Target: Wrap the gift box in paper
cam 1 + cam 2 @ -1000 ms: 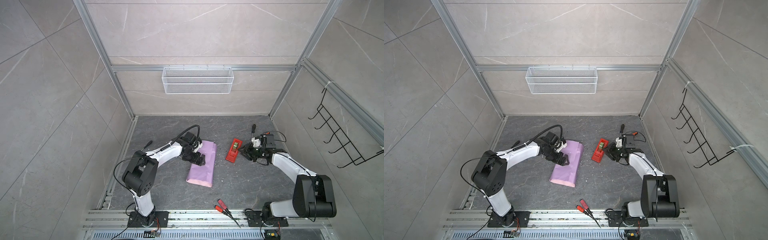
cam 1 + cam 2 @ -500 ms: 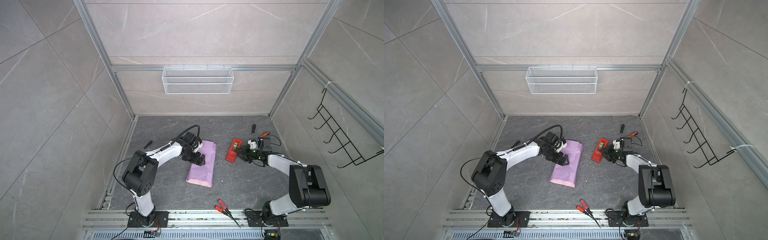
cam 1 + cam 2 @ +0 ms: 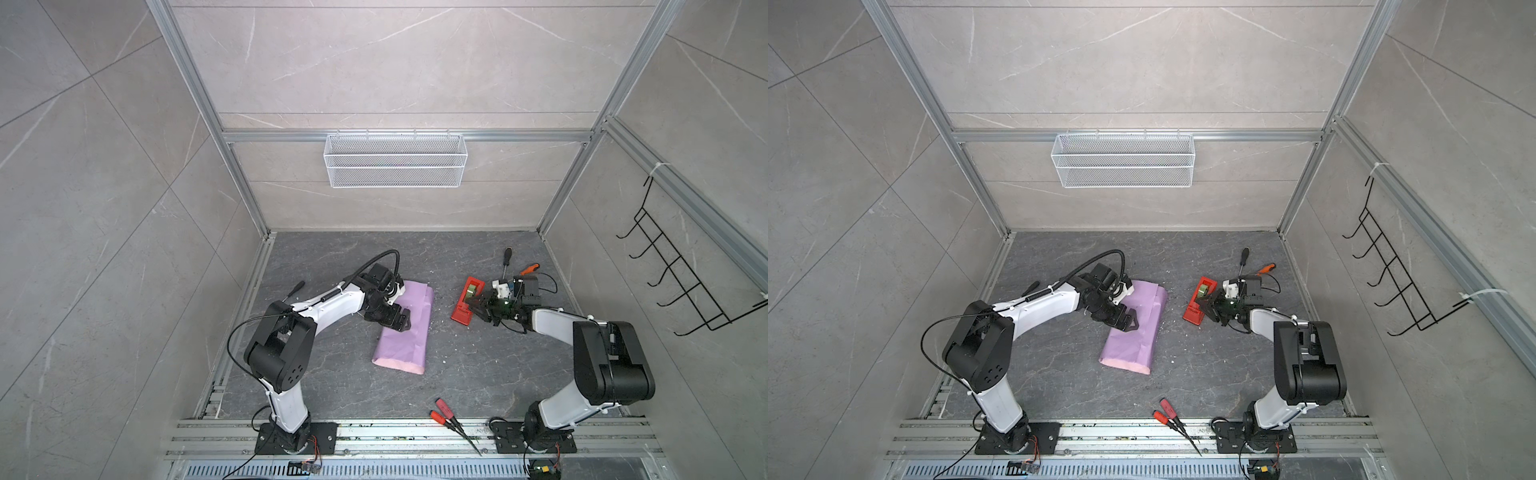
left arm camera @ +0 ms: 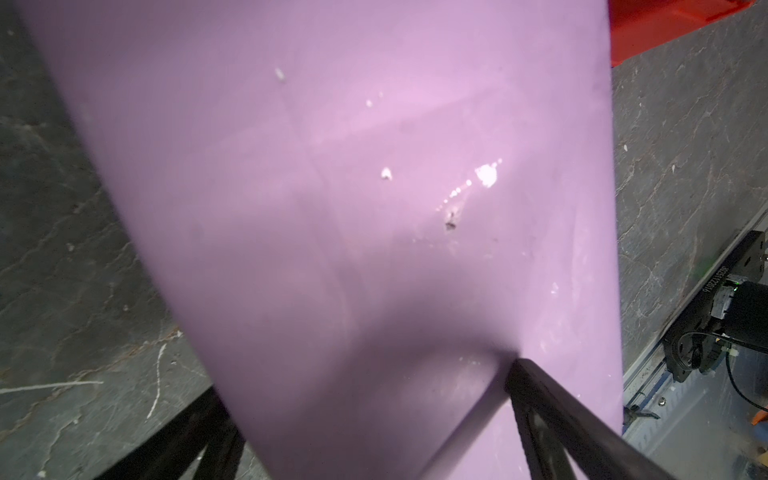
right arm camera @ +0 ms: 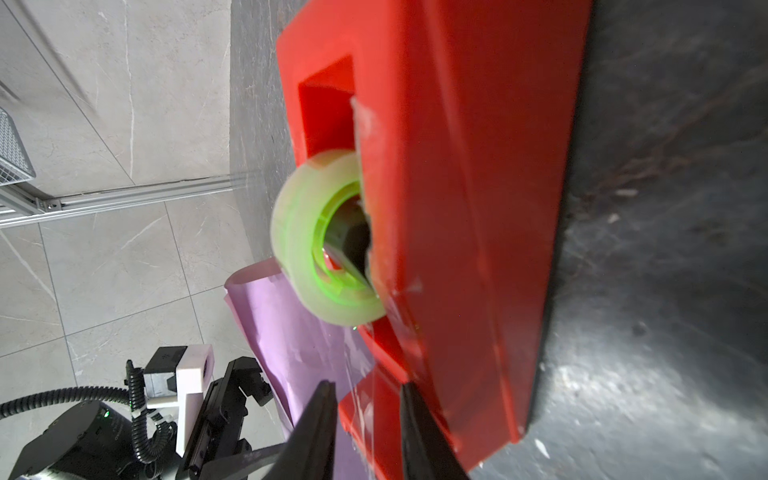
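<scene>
The tabletop [image 3: 332, 257] carries the paper [image 3: 409, 332], folded into a long lilac bundle left of centre. A pink strip of its other face shows at the near end. The box is not in view; I judge it sits inside that bundle, though where along it I cannot tell.

The paper looks thin and light. It holds creases but would likely spring open, and it could tear or slide under a hard drag. It wants pressing flat from above on the overlap, or a pinch at a free edge, not a grab at the middle. The box should be stiff enough to fold against.

Right of the paper, and apart from it, lies the red dispenser [image 3: 465, 303].

The left tool [image 3: 397, 323] rests on top of the paper with its jaws spread wide. One finger [image 4: 540, 399] presses a dent into the sheet, and the tool grips nothing.

The right tool [image 5: 368, 388] is at the dispenser's near end, its jaws a narrow gap apart on either side of the lip. Whether they pinch the clear strand there I cannot tell.

The tape [image 5: 316, 232], on a green core, is likely sticky and limp, so it is best taken by its free end only.
</scene>
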Tool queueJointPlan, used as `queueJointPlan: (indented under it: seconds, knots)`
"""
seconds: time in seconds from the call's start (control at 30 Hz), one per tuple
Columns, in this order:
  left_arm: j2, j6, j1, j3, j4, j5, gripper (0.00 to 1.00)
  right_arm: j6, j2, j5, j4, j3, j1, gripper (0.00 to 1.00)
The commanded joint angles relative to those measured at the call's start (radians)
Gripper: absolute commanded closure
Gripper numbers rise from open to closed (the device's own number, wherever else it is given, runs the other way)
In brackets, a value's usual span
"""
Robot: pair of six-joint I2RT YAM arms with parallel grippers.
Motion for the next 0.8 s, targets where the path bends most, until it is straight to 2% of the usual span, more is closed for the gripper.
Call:
queueJointPlan:
  seconds: [0.0, 0.2, 0.33, 0.6, 0.77]
  knots:
    - [0.02, 0.007, -0.013, -0.027, -0.006, -0.079, 0.03, 0.019, 0.041, 0.016, 0.031, -0.024, -0.001, 0.72]
    - [0.02, 0.008, -0.012, -0.027, -0.006, -0.079, 0.03, 0.032, 0.081, -0.001, 0.074, -0.031, 0.0, 0.75]
    - [0.018, 0.01, -0.013, -0.031, -0.006, -0.081, 0.03, 0.047, 0.089, -0.007, 0.098, -0.038, 0.001, 0.8]
    - [0.02, 0.01, -0.013, -0.03, -0.006, -0.081, 0.03, 0.077, 0.078, -0.025, 0.106, -0.006, 0.017, 0.99]
    - [0.019, 0.011, -0.013, -0.031, -0.006, -0.084, 0.03, 0.119, 0.07, -0.029, 0.115, 0.032, 0.019, 1.0]
